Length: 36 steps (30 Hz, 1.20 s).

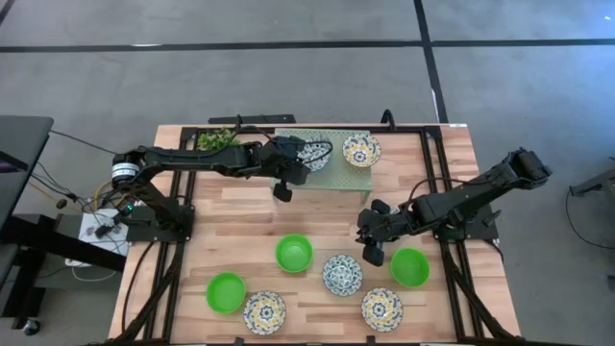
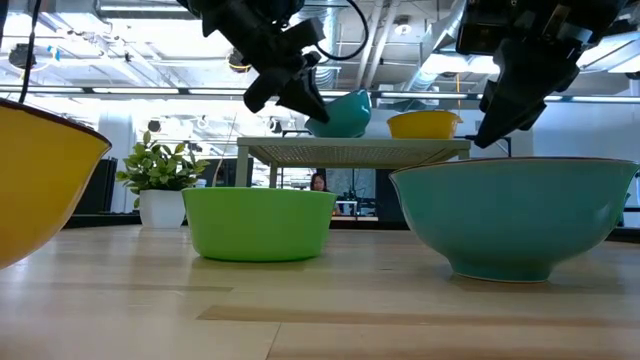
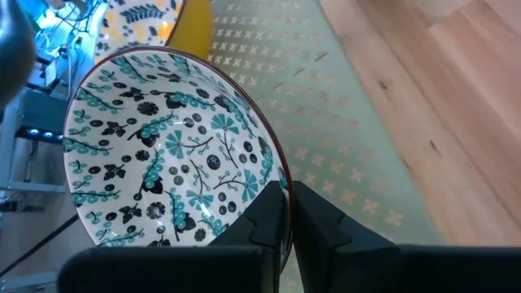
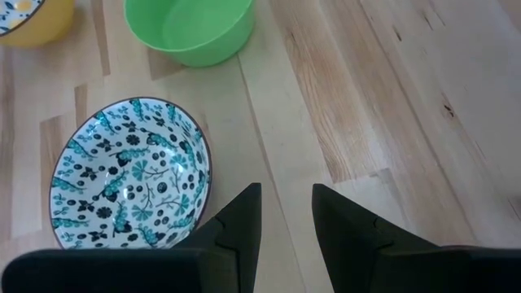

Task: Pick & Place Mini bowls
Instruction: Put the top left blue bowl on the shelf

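Pinching the rim of a white bowl with blue pattern, the left gripper has its two fingers pressed against either side of the bowl's edge, holding it tilted over the pale green rack at the far side of the table.

Right gripper hovers above bare wood with its fingers spread and nothing between them, between the second blue-patterned bowl and a plain green bowl in the high view.

On the rack, a yellow-and-blue bowl sits upright just beside the held bowl.

Near the front of the table lie the rest: a green bowl at centre, another green bowl at front left, and two yellow-and-blue bowls along the front edge.

A small potted plant stands at the far left of the rack.

Behind the table, in the low view, a person shows small and far off.
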Available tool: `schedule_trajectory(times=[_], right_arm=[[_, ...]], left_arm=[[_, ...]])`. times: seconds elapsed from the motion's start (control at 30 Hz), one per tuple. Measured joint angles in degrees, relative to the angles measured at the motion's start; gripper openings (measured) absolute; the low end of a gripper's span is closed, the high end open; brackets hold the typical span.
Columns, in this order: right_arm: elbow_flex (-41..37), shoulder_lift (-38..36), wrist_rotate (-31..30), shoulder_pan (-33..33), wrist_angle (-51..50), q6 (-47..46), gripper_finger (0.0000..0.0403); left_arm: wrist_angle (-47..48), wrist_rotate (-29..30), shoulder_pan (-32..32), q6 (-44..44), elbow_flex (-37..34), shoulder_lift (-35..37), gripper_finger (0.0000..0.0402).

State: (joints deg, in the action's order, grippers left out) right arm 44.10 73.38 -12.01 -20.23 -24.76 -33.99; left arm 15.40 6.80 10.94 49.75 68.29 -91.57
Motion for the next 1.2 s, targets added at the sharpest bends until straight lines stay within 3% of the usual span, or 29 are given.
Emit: schedule_trajectory(times=[0.27, 1.2], right_arm=[[0.0, 0.0, 0.0, 0.0, 0.0, -0.1, 0.0107], [0.0, 0.0, 0.0, -1.0, 0.0, 0.0, 0.0107]], left_arm=[[0.0, 0.2, 0.7, 0.0, 0.0, 0.0, 0.0026], [-2.1, -2.5, 1.3, -3.7, 0.0, 0.0, 0.0130]])
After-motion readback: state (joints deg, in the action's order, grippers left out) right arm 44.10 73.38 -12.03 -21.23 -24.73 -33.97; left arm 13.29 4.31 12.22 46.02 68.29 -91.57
